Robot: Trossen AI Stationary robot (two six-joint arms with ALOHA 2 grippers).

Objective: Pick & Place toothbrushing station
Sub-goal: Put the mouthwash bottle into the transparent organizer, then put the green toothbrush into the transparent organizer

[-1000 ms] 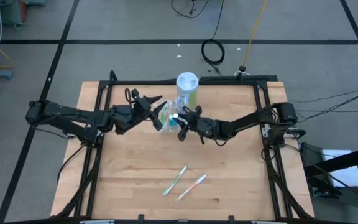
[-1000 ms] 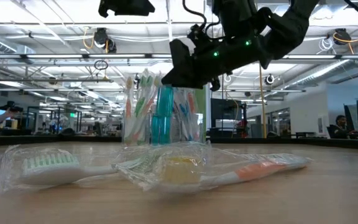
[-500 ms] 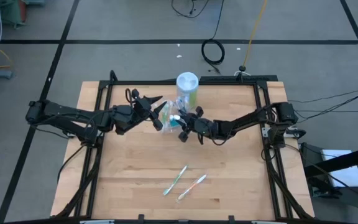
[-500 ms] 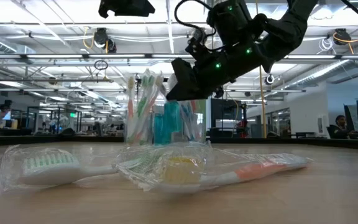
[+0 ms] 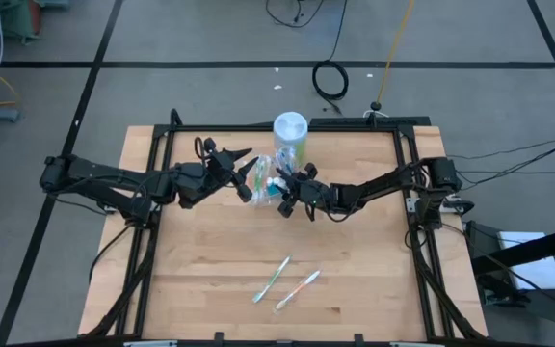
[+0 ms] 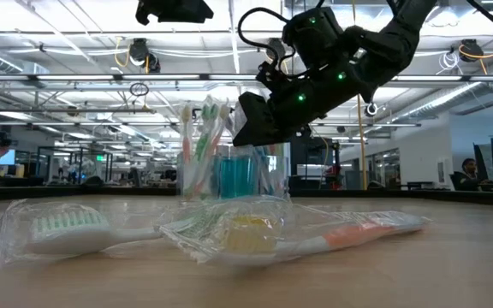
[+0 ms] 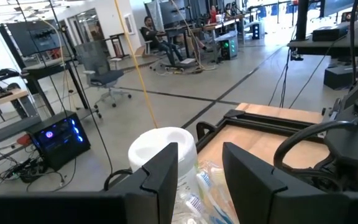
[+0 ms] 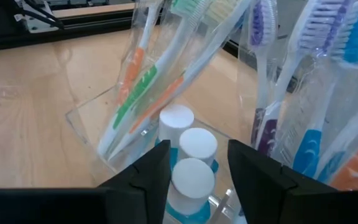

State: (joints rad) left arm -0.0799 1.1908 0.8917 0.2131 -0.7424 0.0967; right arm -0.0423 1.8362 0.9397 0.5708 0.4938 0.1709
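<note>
Three tubes (image 8: 188, 155): standing capped in holder (image 8: 89, 127) — right tool (image 8: 194, 171) hovering, fingers parted, releasing.
Left tool (image 7: 197, 180): waiting beside white cup (image 7: 160, 146), fingers apart, empty.

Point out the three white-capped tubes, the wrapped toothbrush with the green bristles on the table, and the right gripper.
white-capped tubes (image 8: 191, 167): right wrist view, on the nearest cap.
wrapped toothbrush (image 6: 62, 229): low view, on its green-bristled head.
right gripper (image 8: 196, 163): right wrist view, between its fingertips.
</note>
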